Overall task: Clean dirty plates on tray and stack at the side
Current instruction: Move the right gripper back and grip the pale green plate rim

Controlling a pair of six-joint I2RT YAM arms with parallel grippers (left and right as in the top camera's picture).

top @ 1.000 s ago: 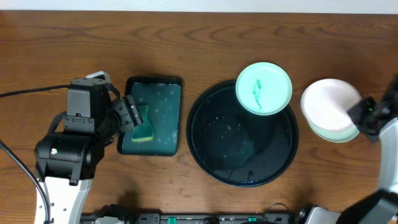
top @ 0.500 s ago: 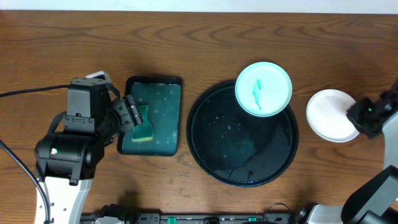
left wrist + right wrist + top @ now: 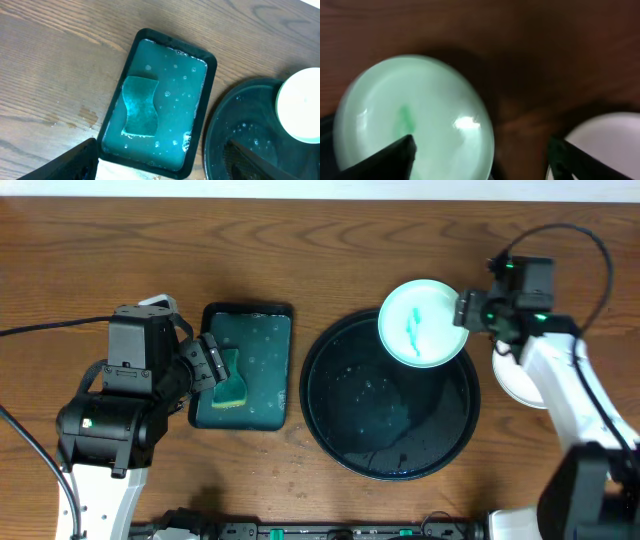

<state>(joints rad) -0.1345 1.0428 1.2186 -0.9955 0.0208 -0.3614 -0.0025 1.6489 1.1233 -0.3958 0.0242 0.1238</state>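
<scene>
A dirty plate (image 3: 424, 322) with a teal-green smear rests on the far rim of the round black tray (image 3: 345, 430). The right wrist view shows this plate (image 3: 415, 120) large at the left. My right gripper (image 3: 465, 310) hovers at its right edge, open and holding nothing (image 3: 482, 165). At the side, a clean white plate (image 3: 505, 380) lies on another plate, partly hidden by my right arm, and it shows again (image 3: 605, 145) at the lower right. My left gripper (image 3: 212, 362) hangs open over the sponge tray, its jaws wide apart (image 3: 160, 170).
A rectangular dark-green tray (image 3: 265, 320) left of the round tray holds soapy water and a sponge (image 3: 232, 385). The left wrist view shows that sponge (image 3: 140, 105) and the round tray's wet rim (image 3: 235, 125). A black cable (image 3: 50, 328) runs along the left.
My right gripper let go of the white plate, which now lies flat at the side. It opened and swung up and left to the smeared plate. The left arm has not moved.
</scene>
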